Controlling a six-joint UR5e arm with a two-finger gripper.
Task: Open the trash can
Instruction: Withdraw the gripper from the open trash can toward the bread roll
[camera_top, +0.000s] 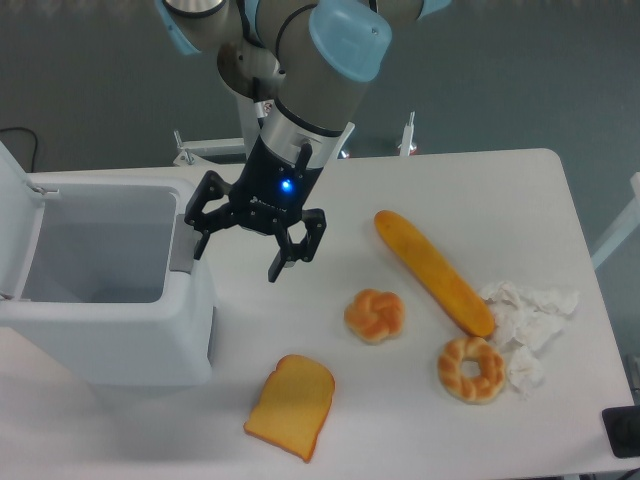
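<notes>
Nearest the viewer, a flat golden slice of toast (290, 407) lies on the white table (400, 420). Just beyond sit a small twisted bun (374, 315), a braided bread ring (471, 369) beside crumpled white paper tissue (527, 320), and a long orange baguette (433, 271).

At the left edge stands the large white boxy plastic trash can with rounded corners (105, 330). Its flat lid (15, 215) is swung up at the far left, so the task looks done. The inside looks empty, though its floor is in shadow and hard to read. It is likely light, stiff and smooth; the grey push-button strip (181, 254) on its right rim is the place to press.

Further back, the black two-finger gripper (236, 262) hangs over the table just right of that strip, fingers spread apart, holding nothing.
</notes>
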